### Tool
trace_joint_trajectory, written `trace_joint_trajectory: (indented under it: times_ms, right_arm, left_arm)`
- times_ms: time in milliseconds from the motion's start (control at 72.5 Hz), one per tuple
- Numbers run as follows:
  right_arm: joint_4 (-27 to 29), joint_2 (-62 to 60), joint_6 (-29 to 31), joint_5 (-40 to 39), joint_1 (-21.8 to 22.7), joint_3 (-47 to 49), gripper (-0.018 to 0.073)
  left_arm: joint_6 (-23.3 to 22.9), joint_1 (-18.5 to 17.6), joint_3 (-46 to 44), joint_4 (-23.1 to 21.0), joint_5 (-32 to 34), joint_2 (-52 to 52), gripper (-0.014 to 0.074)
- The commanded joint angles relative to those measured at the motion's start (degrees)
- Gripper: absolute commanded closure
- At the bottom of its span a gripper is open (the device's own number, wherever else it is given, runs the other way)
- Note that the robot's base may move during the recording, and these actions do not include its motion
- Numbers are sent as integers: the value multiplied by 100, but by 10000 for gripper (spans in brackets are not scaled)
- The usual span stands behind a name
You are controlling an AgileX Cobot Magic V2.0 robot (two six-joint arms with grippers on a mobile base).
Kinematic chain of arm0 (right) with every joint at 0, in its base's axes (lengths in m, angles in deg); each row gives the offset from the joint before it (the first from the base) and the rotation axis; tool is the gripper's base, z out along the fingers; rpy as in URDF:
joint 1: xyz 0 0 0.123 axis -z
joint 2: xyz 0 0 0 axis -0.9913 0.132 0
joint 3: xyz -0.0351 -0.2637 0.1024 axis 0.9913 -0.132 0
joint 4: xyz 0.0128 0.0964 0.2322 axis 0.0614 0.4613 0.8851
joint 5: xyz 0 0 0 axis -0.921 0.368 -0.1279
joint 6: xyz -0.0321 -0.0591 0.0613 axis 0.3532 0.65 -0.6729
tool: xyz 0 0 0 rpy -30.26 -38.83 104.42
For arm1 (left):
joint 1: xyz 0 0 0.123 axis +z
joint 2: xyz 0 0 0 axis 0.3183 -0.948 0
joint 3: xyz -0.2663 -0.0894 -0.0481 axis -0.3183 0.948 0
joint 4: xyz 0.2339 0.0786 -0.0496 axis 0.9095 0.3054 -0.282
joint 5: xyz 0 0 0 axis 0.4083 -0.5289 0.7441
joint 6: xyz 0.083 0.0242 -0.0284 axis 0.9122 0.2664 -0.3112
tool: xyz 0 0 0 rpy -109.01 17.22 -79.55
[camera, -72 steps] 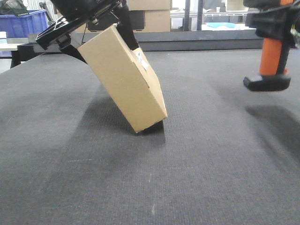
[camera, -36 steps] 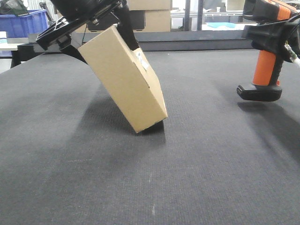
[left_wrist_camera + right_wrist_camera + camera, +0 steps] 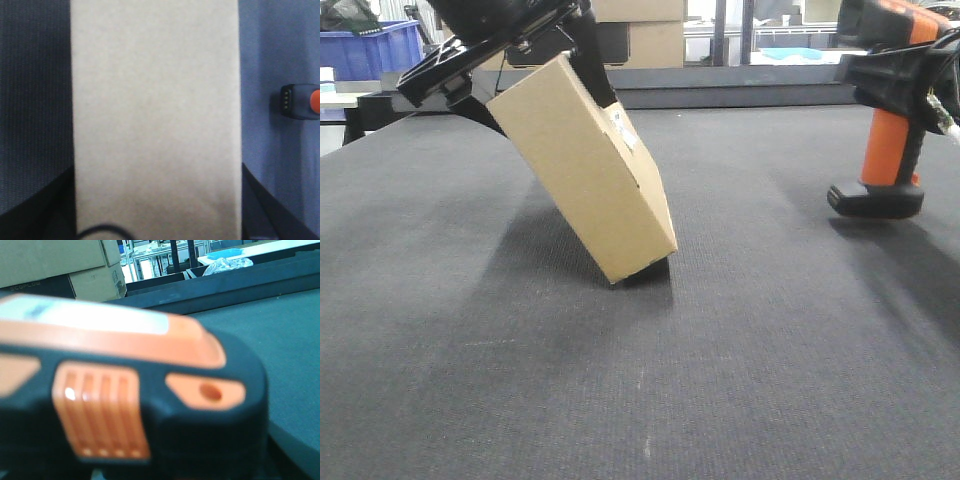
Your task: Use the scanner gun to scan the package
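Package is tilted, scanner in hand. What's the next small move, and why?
Probably let go of the scanner gun, leaving it on the table. The package leans on its lower edge with the label on its upper-right side, while the scanner gun is far to the right.

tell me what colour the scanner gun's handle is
The scanner gun has an orange handle, best seen in the exterior front-facing view.

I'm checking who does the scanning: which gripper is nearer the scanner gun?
Right. The right gripper is closed around the upper part of the scanner gun. The left gripper clamps the top end of the tilted package, well apart from the scanner gun.
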Motion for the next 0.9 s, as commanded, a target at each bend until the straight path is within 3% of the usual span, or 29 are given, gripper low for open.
trace_joint_trajectory:
  times_ms: [0,704,883]
  right_arm:
    - [-57,-32,-12,-219,1,32,150]
    - [-57,-97,-12,378,1,-159,134]
    - [-474,-443,-12,378,1,-452,134]
  left_arm:
    - [-16,-25,-28,-74,28,28,707]
    - [-16,-25,-28,-74,-66,28,707]
    - [-16,-25,-28,-74,-66,28,707]
